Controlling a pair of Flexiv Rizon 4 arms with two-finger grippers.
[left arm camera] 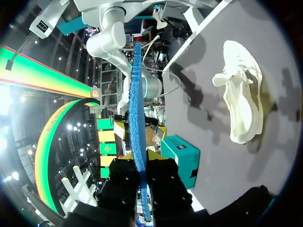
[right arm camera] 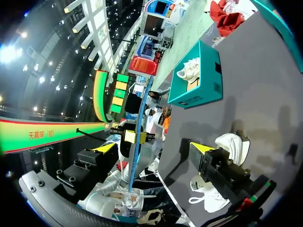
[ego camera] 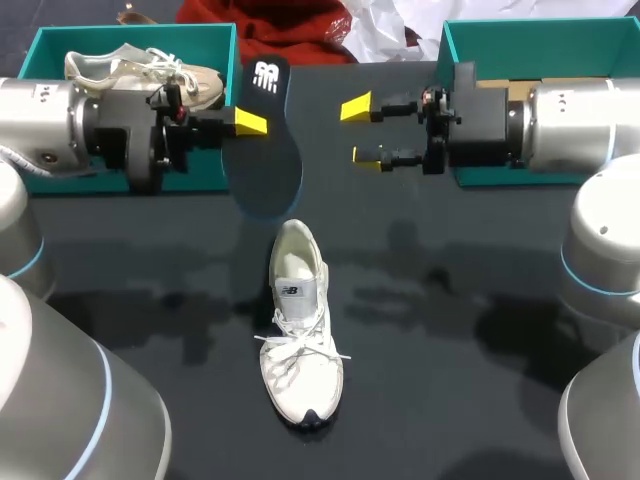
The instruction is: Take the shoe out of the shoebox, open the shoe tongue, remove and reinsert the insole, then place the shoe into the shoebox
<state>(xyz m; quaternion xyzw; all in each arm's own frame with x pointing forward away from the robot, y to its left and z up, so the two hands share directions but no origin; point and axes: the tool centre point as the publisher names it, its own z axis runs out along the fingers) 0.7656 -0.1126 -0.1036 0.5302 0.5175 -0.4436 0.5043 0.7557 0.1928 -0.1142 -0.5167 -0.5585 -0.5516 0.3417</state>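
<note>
A dark insole (ego camera: 265,165) is held roughly level above the table, its side edge pinched in my left gripper (ego camera: 252,124). In the left wrist view the insole (left arm camera: 136,109) is seen edge-on, a thin blue strip between the shut fingers of that gripper (left arm camera: 143,171). Below it a white shoe (ego camera: 300,330) lies on the black table (ego camera: 480,400), toe toward the front edge and tongue raised. My right gripper (ego camera: 360,132) hovers open just right of the insole, holding nothing. From the right wrist view the gripper (right arm camera: 154,147) faces the insole (right arm camera: 137,156), with the shoe (right arm camera: 230,142) beneath.
A teal shoebox (ego camera: 215,45) at the back left holds a second pale shoe (ego camera: 140,72). Another teal shoebox (ego camera: 470,35) stands at the back right behind my right arm. Red cloth (ego camera: 270,25) and white paper (ego camera: 390,30) lie at the far edge.
</note>
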